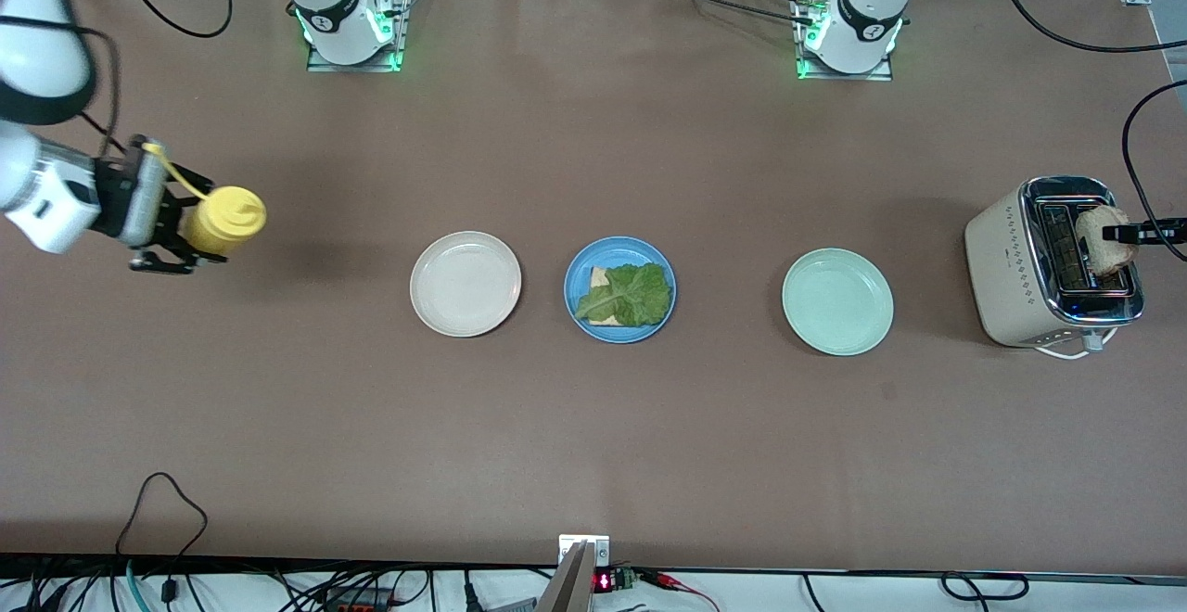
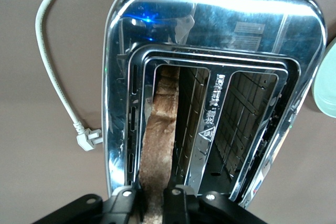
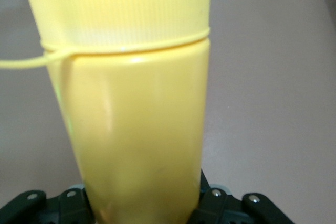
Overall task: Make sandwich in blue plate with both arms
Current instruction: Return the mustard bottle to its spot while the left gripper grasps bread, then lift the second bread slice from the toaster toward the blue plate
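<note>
Left gripper: clamped on a slice of toast standing in one slot of the toaster; seen from the front, its black fingers reach in from the table's edge at the left arm's end.
Right gripper: over the table at the right arm's end, jaws closed around a yellow bottle.
Table: brown top, arm bases along the 12 o'clock edge of the front view.
Toaster: cream body, chrome top, at the left arm's end, at about 3 o'clock from the plates.
Writing: small print runs between the toaster's two slots in the left wrist view, too fine to read; no label shows on the bottle.
White plate: toward the right arm's end, in line with the other plates.
Green plate: toward the left arm's end, just beside the toaster.
Blue plate: between the white and green plates, mid-table.
Lettuce leaf: lies on a bread slice in the blue plate; one pale corner of bread shows at 10 o'clock.
Left wrist view: white power cord and plug beside the toaster, second slot bare.
Right wrist view: ribbed cap and thin yellow strap of the bottle.
</note>
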Tool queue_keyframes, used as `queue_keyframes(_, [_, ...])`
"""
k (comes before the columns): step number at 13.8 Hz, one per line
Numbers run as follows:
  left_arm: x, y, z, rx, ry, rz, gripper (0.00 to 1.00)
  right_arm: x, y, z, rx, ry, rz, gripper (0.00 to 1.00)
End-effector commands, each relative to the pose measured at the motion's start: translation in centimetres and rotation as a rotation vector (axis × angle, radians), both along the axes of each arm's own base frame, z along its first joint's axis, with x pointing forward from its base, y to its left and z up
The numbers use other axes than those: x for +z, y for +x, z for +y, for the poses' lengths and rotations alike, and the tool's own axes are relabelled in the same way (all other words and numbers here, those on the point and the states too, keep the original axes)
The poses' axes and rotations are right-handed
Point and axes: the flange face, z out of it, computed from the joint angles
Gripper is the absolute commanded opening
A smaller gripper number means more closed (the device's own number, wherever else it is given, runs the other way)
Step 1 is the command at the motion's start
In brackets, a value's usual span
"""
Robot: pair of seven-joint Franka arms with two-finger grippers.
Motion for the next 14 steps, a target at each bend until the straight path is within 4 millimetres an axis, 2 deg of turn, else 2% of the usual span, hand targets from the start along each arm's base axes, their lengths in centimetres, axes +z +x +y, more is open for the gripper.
queue_keyframes(1, [1.7, 0.4, 0.6, -0.05, -0.011, -0.027, 0.04, -2.0, -1.4, -4.8, 0.062, 0.132, -0.056, 0.0])
queue_keyframes(2, [4.1, 0.9, 0.7, -0.05, 0.004, -0.057, 0.02, -3.8, -1.9, -6.6, 0.08, 0.183, -0.058, 0.0])
queue_keyframes(4, [10.7, 0.7, -0.4, -0.059, -0.016, -0.03, 0.02, -7.6, -3.2, -10.4, 0.093, 0.297, -0.076, 0.0])
queue_keyframes(6, [16.6, 0.9, -2.8, -0.092, -0.033, -0.028, 0.02, -11.4, -4.5, -13.4, 0.099, 0.389, -0.101, 0.0])
queue_keyframes(7, [18.0, 0.9, -4.0, -0.111, -0.048, -0.015, 0.02, -12.5, -4.6, -13.8, 0.11, 0.415, -0.12, 0.0])
queue_keyframes(9, [20.9, 0.3, -8.5, -0.172, -0.093, 0.021, 0.01, -15.7, -5.3, -14.8, 0.1, 0.49, -0.13, 0.0])
queue_keyframes(11, [21.7, 0.8, -13.7, -0.196, -0.219, 0.012, 0.01, -19.8, -6.5, -15.8, 0.063, 0.583, -0.127, 0.0])
queue_keyframes(14, [17.6, 2.9, -24.1, -0.246, -0.543, 0.039, 0.01, -25.2, -8.2, -16.5, 0.005, 0.674, -0.092, 0.0])
